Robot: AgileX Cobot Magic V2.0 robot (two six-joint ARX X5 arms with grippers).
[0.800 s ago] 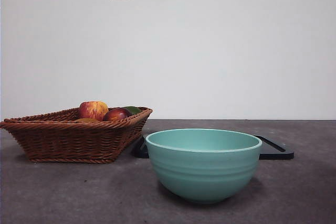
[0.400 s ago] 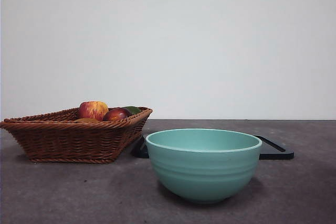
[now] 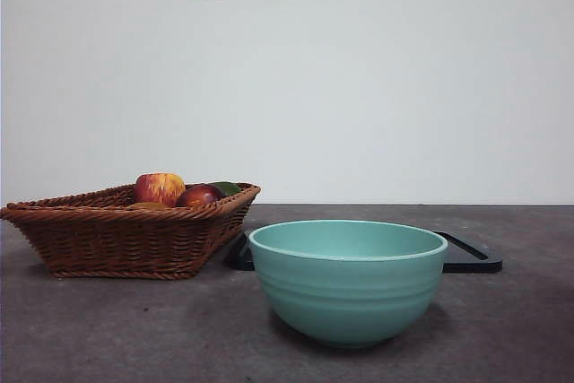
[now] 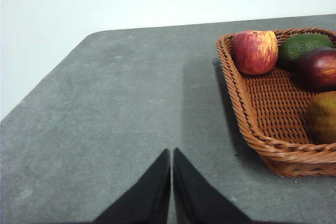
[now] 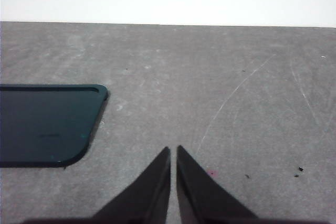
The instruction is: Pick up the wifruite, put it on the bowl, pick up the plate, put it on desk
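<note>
Wifruite in basket; left hand, right hand pressed together, idle.

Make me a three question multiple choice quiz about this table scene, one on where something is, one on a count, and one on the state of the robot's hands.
1. Where is the wifruite?
A. In the bowl
B. In the wicker basket
C. On the black tray

2. How many fruits does the left wrist view show in the basket?
A. Two
B. Four
C. Six

3. What state are both hands in?
A. Shut and holding nothing
B. Open over the bowl
C. Each gripping an apple

Answers:
1. B: the brown fruit lies in the wicker basket, beside the dark red fruit.
2. B: the red-yellow apple, green fruit, dark red fruit and wifruite.
3. A: the left hand and right hand have their jaws together over bare desk; the bowl holds nothing.
</note>
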